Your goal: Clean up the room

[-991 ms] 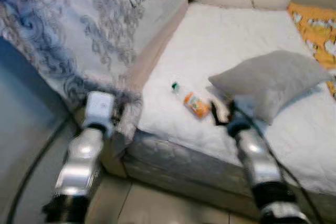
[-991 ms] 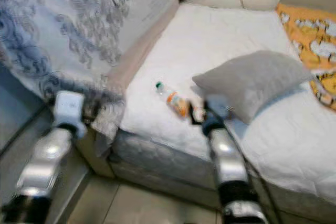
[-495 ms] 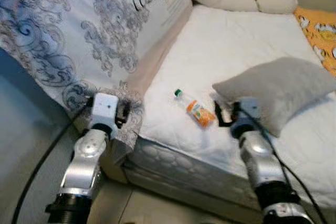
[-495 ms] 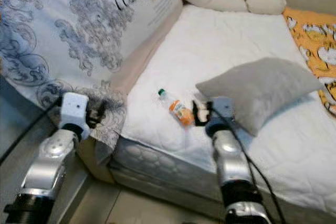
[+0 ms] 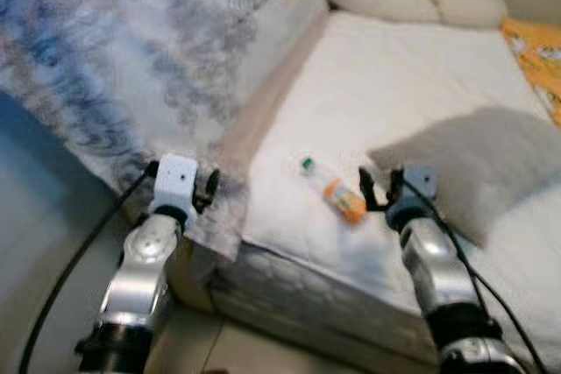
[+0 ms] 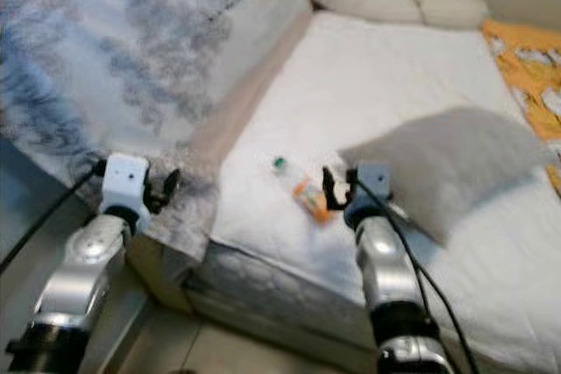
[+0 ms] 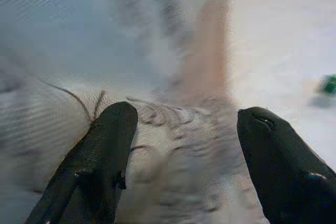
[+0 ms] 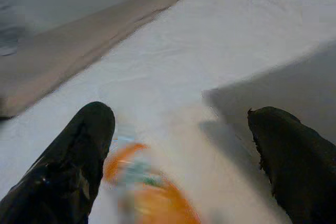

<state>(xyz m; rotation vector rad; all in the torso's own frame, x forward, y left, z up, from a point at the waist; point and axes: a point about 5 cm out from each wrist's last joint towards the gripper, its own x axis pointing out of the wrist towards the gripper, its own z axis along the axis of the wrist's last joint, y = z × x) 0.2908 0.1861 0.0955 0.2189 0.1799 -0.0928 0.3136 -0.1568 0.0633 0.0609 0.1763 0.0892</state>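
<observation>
A bottle (image 5: 334,192) with orange label and green cap lies on the white mattress (image 5: 394,85) near its front edge, just beside a grey pillow (image 5: 478,164). The right gripper (image 5: 379,192) hovers close by the bottle, fingers spread wide, holding nothing. The left gripper (image 5: 210,188), fingers apart and empty, hangs at the patterned blanket (image 5: 131,50) by the mattress's front left corner.

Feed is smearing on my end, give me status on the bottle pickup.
Right gripper open, just short of the orange bottle lying on the mattress. Left gripper open, idle by the mattress corner. Grey pillow close beside the right gripper.
</observation>
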